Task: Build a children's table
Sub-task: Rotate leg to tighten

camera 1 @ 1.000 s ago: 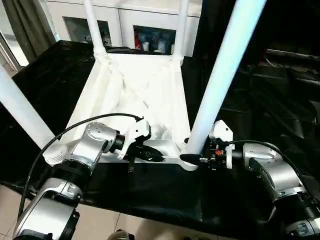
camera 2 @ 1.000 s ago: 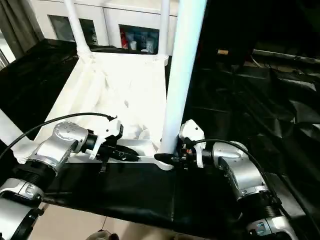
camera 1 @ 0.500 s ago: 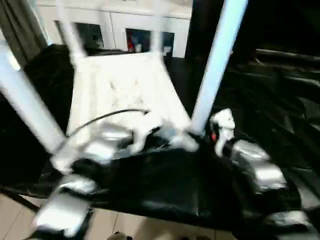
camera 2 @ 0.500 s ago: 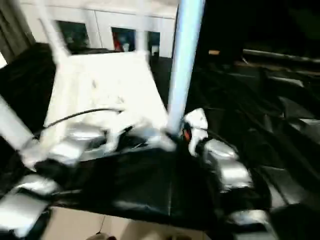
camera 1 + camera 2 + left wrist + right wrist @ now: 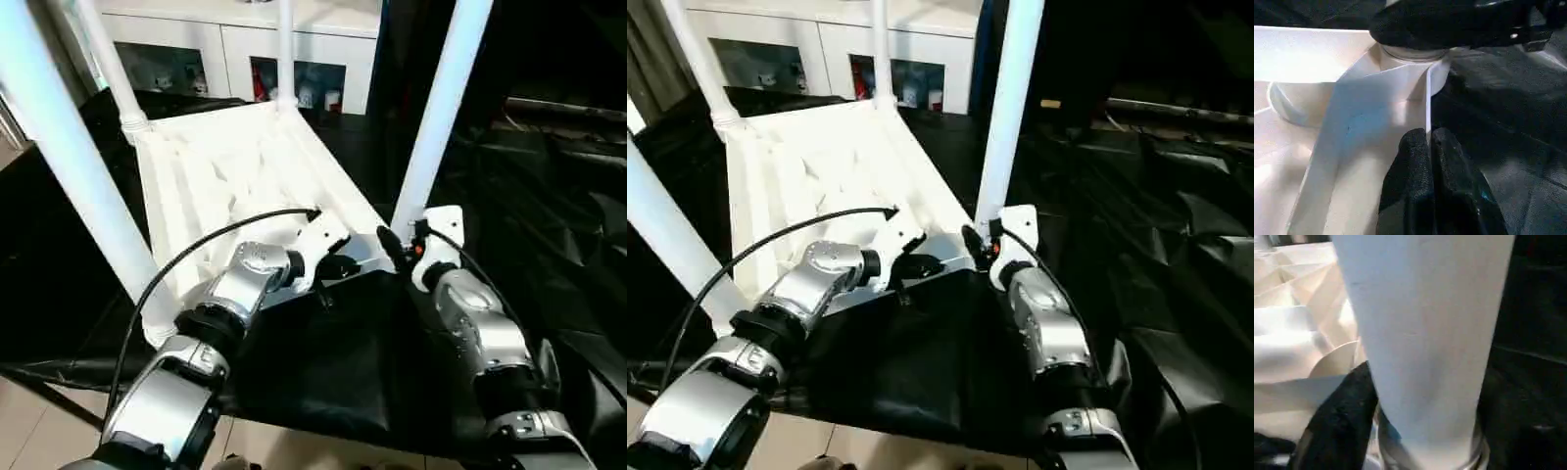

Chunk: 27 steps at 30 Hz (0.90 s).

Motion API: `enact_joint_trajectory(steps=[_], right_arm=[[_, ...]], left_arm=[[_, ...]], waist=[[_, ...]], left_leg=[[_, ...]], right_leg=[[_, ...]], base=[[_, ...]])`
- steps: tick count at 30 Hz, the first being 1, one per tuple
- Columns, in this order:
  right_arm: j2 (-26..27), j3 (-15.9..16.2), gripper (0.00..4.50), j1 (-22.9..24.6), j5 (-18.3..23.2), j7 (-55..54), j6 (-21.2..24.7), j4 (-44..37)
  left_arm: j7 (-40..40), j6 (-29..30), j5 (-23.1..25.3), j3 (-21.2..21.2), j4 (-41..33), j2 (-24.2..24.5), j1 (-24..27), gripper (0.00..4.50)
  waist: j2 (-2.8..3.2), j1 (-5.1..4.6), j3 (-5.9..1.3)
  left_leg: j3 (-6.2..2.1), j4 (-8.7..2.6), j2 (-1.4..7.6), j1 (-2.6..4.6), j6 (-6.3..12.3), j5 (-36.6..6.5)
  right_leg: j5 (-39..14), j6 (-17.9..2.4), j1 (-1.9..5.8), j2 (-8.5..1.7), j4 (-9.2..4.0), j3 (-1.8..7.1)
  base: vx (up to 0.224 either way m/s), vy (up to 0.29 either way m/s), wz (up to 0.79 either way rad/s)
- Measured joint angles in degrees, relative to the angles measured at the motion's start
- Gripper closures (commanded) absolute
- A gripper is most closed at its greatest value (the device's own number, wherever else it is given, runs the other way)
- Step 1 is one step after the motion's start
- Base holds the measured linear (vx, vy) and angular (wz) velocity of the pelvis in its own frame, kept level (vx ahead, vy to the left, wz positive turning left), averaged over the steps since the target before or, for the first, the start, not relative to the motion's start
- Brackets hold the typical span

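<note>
The white table top (image 5: 225, 166) lies upside down on black cloth, ribs up, turned askew to the table edge. Four white legs stand in its corner sockets: near right (image 5: 436, 108), near left (image 5: 69, 166), far left (image 5: 108, 69) and far right (image 5: 285, 49). My left gripper (image 5: 343, 266) is shut on the thin near rim (image 5: 1426, 98) of the top, just beside the near right socket, with both fingertips (image 5: 1415, 152) pinching it. My right gripper (image 5: 392, 250) holds the base of the near right leg (image 5: 1420, 333). One black finger (image 5: 1342, 416) lies against the leg and the other is hidden behind it.
Black cloth (image 5: 323, 362) covers the workbench, wrinkled on the right. A white cabinet (image 5: 196, 49) with glass doors stands behind. The bench's front edge and the tiled floor (image 5: 39, 431) show at the lower left. A black cable (image 5: 186, 259) arcs over my left forearm.
The camera has shifted. The table top has turned on the bench, so its near right corner now lies farther from me. Both grippers stay at that corner.
</note>
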Motion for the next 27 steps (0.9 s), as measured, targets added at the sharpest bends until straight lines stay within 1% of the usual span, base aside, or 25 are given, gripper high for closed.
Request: enact_joint_trajectory(steps=[2, 7, 10, 12, 13, 18, 19, 22, 23, 24, 27], right_arm=[[-2.94, 2.09, 1.05, 0.44, 0.31, 6.13, 0.73, -1.02], [-9.83, 6.52, 1.05, 2.72, 1.24, 20.74, 0.86, -5.27], [-13.32, 9.18, 1.05, 3.87, 1.75, 28.70, 0.78, -8.07], [-14.54, 10.22, 1.05, 4.38, 2.57, 32.41, 0.86, -9.23], [-14.76, 10.81, 1.05, 4.38, 2.89, 33.78, 0.90, -9.48], [-16.41, 12.26, 1.05, 4.48, 3.72, 39.37, 1.04, -10.03], [-16.47, 12.35, 1.31, 4.48, 3.75, 39.82, 1.04, -10.06], [-16.61, 12.53, 1.31, 4.49, 3.80, 40.33, 1.20, -10.17], [-16.62, 12.54, 1.53, 4.49, 3.83, 40.50, 1.24, -10.18], [-16.61, 12.54, 1.65, 4.49, 3.96, 40.61, 1.33, -10.18], [-16.64, 12.54, 1.74, 4.53, 4.48, 40.75, 1.53, -10.18]], left_arm=[[-3.28, -0.56, -0.08, -0.11, -0.95, 1.93, 0.50, 4.50], [-13.12, -2.54, -1.89, -0.47, -3.38, 6.88, 2.26, 4.50], [-19.89, -2.51, -3.42, -0.71, -5.67, 10.22, 3.88, 4.50], [-23.40, -2.44, -4.11, -1.08, -6.36, 11.86, 4.37, 4.50], [-24.75, -2.44, -4.31, -1.18, -6.37, 12.35, 4.41, 4.50], [-29.27, -2.14, -4.55, -1.55, -7.59, 14.26, 5.06, 4.50], [-29.54, -2.13, -4.63, -1.57, -7.70, 14.46, 5.16, 4.50], [-30.18, -1.89, -4.99, -1.57, -8.18, 14.88, 5.54, 4.50], [-30.31, -1.84, -5.01, -1.57, -8.24, 14.93, 5.56, 4.50], [-30.37, -1.72, -5.02, -1.57, -8.34, 14.96, 5.57, 4.50], [-30.54, -1.25, -5.18, -1.56, -8.50, 15.03, 5.59, 4.50]], waist=[[0.00, -0.03, 0.00], [0.02, -0.04, 0.03], [-0.01, 0.10, 0.06], [-0.06, 0.21, 0.09], [-0.06, 0.45, 0.10], [-0.19, 1.27, 0.21], [-0.19, 1.30, 0.21], [-0.20, 1.33, 0.22], [-0.20, 1.35, 0.22], [-0.22, 1.36, 0.22], [-0.22, 1.43, 0.23]], left_leg=[[-0.02, -0.10, 0.02, 0.01, 0.00, 0.00], [-0.02, -0.32, 0.07, -0.14, -0.01, -0.01], [-0.02, -0.35, 0.13, -0.22, 0.00, -0.01], [-0.01, -0.32, 0.13, -0.25, 0.01, -0.02], [-0.01, -0.27, 0.13, -0.29, 0.01, -0.02], [0.02, -0.10, 0.12, -0.39, 0.03, -0.04], [0.02, -0.09, 0.13, -0.39, 0.03, -0.04], [0.02, -0.09, 0.13, -0.38, 0.02, -0.04], [0.02, -0.10, 0.14, -0.38, 0.02, -0.04], [0.02, -0.10, 0.15, -0.38, 0.02, -0.04], [0.02, -0.10, 0.15, -0.38, 0.02, -0.04]], right_leg=[[0.06, -0.09, -0.03, 0.01, 0.00, -0.07], [0.00, 0.00, -0.26, 0.04, 0.01, -0.16], [-0.03, 0.01, -0.33, 0.05, 0.00, -0.23], [-0.04, -0.01, -0.33, 0.05, -0.01, -0.24], [-0.04, -0.01, -0.33, 0.04, -0.01, -0.24], [0.01, -0.09, -0.33, 0.02, -0.01, -0.19], [0.01, -0.10, -0.33, 0.02, 0.01, -0.18], [0.01, -0.10, -0.33, 0.02, 0.03, -0.19], [0.01, -0.10, -0.34, 0.02, 0.03, -0.20], [0.01, -0.10, -0.34, 0.02, 0.04, -0.20], [0.01, -0.10, -0.35, 0.02, 0.05, -0.21]], base=[[0.000, 0.000, 0.00], [0.000, 0.000, 0.00], [0.000, 0.000, 0.00], [0.000, 0.000, 0.00], [0.000, 0.000, 0.00], [0.000, 0.000, 0.00], [0.000, 0.000, 0.00], [0.000, 0.000, 0.00], [0.000, 0.000, 0.00], [0.000, 0.000, 0.00], [0.000, 0.000, 0.00]])
